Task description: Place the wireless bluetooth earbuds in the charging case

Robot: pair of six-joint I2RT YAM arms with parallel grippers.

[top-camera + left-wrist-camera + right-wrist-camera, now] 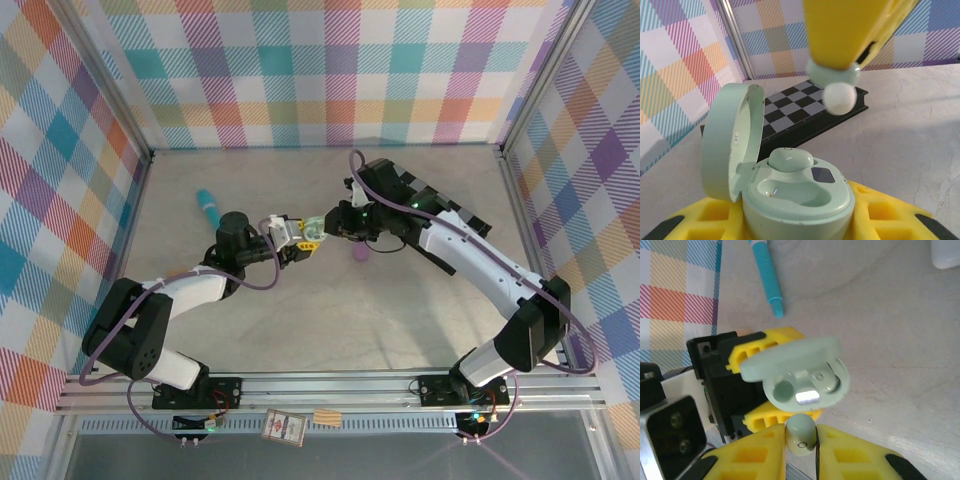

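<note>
Over the middle of the table, a mint green earbud (836, 82) with a white tip hangs just above the open mint charging case (800, 197), not touching it. The right gripper (801, 436) pinches this bud between its yellow fingers. In the case, a second earbud (790, 160) sits in the far socket; the near hollow is bare and the lid (732, 142) stands swung up. The left gripper (297, 237) clamps the case by its sides. A small lilac item (360, 253) lies near the right gripper, a teal pen (207, 207) well apart to the left
</note>
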